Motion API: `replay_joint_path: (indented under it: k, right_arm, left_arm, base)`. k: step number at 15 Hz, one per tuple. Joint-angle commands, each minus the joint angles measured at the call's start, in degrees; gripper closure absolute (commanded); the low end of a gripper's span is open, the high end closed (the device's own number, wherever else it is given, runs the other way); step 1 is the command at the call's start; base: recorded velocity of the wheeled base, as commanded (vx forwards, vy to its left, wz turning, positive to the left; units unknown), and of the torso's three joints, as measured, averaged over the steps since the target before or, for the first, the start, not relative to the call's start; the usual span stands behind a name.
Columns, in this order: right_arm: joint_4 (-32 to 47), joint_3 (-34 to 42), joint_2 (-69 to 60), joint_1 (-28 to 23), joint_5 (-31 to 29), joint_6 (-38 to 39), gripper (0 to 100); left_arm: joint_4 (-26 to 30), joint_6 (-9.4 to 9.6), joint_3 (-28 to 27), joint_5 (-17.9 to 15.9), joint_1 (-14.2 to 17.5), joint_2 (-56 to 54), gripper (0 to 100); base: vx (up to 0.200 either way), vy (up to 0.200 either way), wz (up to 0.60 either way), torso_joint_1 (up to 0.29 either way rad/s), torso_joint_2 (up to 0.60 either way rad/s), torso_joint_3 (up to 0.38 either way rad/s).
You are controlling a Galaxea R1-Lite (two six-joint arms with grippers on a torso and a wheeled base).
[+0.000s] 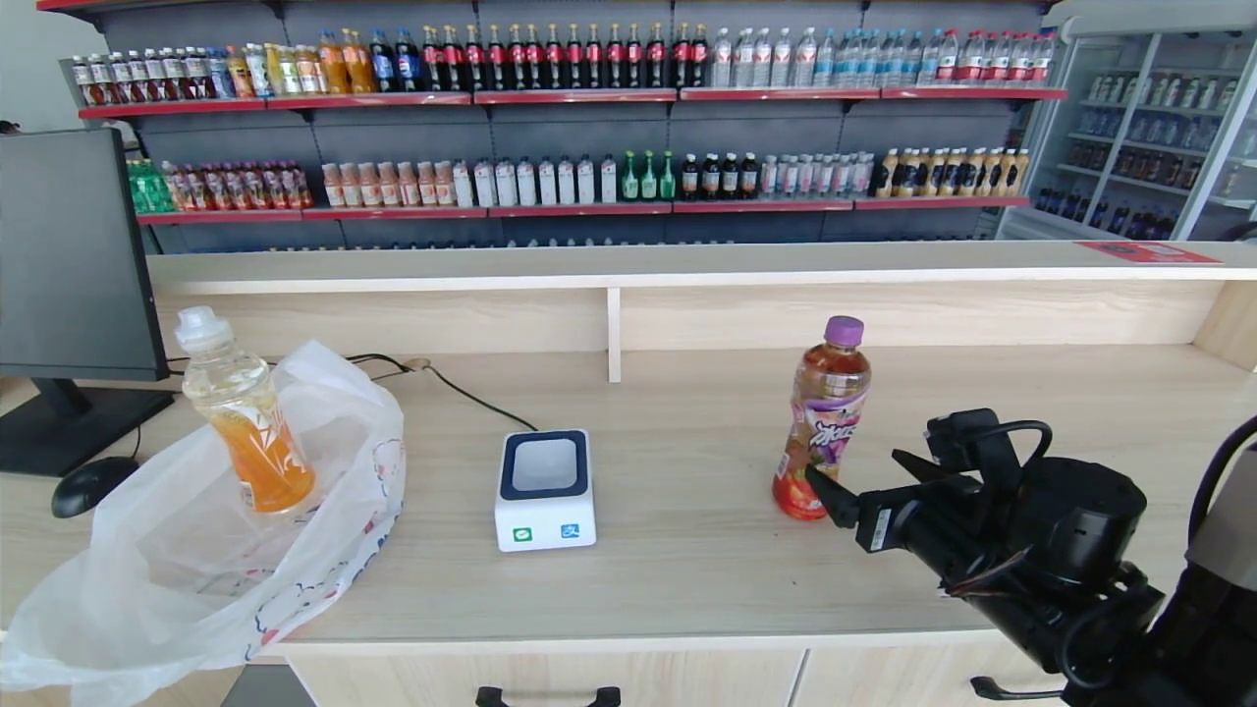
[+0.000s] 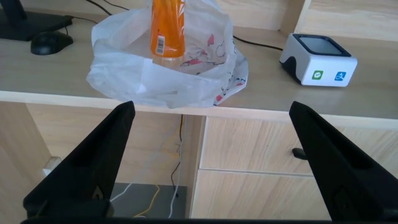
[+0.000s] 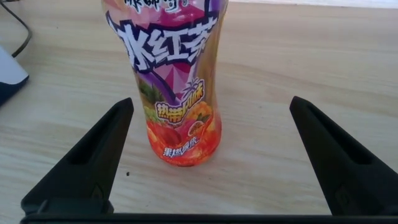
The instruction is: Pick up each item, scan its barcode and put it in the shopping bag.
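A red tea bottle (image 1: 823,432) with a purple cap stands upright on the wooden counter (image 1: 687,550), right of centre. My right gripper (image 1: 852,467) is open just in front of it, near its base. In the right wrist view the bottle (image 3: 177,74) stands a little beyond the spread fingers of that gripper (image 3: 211,102), untouched. An orange drink bottle (image 1: 241,422) leans inside the white shopping bag (image 1: 196,560) at the left. The white scanner (image 1: 545,488) sits between bag and tea bottle. My left gripper (image 2: 211,107) is open and holds nothing, just above and in front of the counter's front edge, facing the bag (image 2: 161,74).
A monitor (image 1: 69,255) and a black mouse (image 1: 88,483) sit at the far left. A black cable (image 1: 462,388) runs behind the scanner. A raised ledge (image 1: 687,265) bounds the counter's back. Drawer fronts (image 2: 261,149) are under the counter. Drink shelves fill the background.
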Motion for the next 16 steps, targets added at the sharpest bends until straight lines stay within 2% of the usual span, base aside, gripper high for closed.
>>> replay_joint_path:
  k: [1, 16]
  right_arm:
    - [-0.1, 0.0, 0.4, -0.7, 0.0, 0.0, 0]
    - [-0.1, -0.8, 0.8, -6.6, 0.0, 0.1, 0]
  left_arm:
    - [0.0, -0.01, 0.0, 0.0, 0.0, 0.0, 0]
    - [0.0, -0.1, 0.0, 0.0, 0.0, 0.0, 0]
  base:
    - [0.0, 0.0, 0.0, 0.0, 0.0, 0.0]
    - [0.0, 0.0, 0.0, 0.0, 0.0, 0.0]
